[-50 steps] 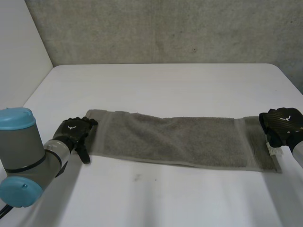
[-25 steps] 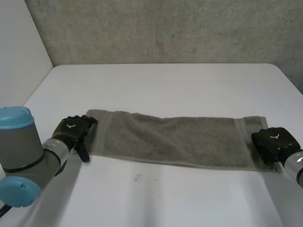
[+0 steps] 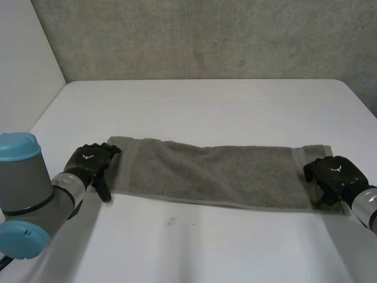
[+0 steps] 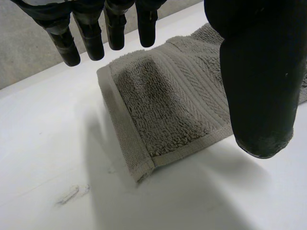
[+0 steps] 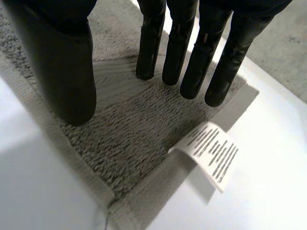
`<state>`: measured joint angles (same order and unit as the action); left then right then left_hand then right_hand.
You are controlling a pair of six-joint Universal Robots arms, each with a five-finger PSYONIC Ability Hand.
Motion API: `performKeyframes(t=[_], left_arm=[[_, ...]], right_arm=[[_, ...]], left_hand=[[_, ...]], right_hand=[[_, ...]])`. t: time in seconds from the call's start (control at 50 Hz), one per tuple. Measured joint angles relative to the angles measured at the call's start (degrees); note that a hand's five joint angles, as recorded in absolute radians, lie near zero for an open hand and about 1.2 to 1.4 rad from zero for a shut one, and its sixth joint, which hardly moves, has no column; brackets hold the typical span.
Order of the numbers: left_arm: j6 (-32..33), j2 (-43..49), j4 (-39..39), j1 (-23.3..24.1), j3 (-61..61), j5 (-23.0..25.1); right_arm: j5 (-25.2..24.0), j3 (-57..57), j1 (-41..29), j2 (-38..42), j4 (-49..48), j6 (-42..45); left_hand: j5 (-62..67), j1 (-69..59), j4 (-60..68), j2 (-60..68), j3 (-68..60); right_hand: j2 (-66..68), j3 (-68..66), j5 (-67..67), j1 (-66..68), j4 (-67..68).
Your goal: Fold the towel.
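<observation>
Towel (image 3: 212, 174): grey terry cloth, rough looped pile, matt; flat ribbed woven band and plain hem at ends. Label (image 5: 213, 153): thin white tag, smooth, black print. Worktop (image 3: 206, 106): white, smooth, faint sheen, few scuffs. Left hand (image 3: 91, 165), right hand (image 3: 334, 177): black, matt, smooth. Wall (image 3: 206, 35): grey, rough, speckled like concrete. Arm cap (image 3: 17, 146): light-blue, smooth plastic.

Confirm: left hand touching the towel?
Apart. Left wrist view: left hand hangs over the end of the towel, fingertips clear of the pile, their shadow falling separately on it.
</observation>
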<state>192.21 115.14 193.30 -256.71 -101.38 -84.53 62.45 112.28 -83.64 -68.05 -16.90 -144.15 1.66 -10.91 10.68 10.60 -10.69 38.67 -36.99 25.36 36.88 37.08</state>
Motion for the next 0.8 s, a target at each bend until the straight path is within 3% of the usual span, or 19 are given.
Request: performKeyframes(t=[0.5, 0.62, 0.74, 0.8], left_arm=[[-0.1, 0.0, 0.0, 0.1, 0.0, 0.1], [-0.1, 0.0, 0.0, 0.1, 0.0, 0.1], [-0.1, 0.0, 0.0, 0.1, 0.0, 0.1], [-0.1, 0.0, 0.0, 0.1, 0.0, 0.1]], right_arm=[[0.1, -2.1, 0.8, 3.3, -1.8, -0.3], [0.4, -3.9, 0.5, 3.7, -1.9, -0.7], [0.5, -5.9, 0.4, 4.2, -1.9, -2.3], [0.5, -7.0, 0.4, 4.8, -1.9, -3.6]], left_hand=[[0.0, 0.0, 0.0, 0.0, 0.0], [0.0, 0.0, 0.0, 0.0, 0.0], [0.0, 0.0, 0.0, 0.0, 0.0], [0.0, 0.0, 0.0, 0.0, 0.0]], right_hand=[[0.6, -7.5, 5.9, 7.7, 7.2], [7.8, -9.6, 5.9, 9.7, 9.4], [12.8, -14.4, 14.7, 14.5, 14.1], [21.8, -23.4, 24.1, 23.7, 23.3]])
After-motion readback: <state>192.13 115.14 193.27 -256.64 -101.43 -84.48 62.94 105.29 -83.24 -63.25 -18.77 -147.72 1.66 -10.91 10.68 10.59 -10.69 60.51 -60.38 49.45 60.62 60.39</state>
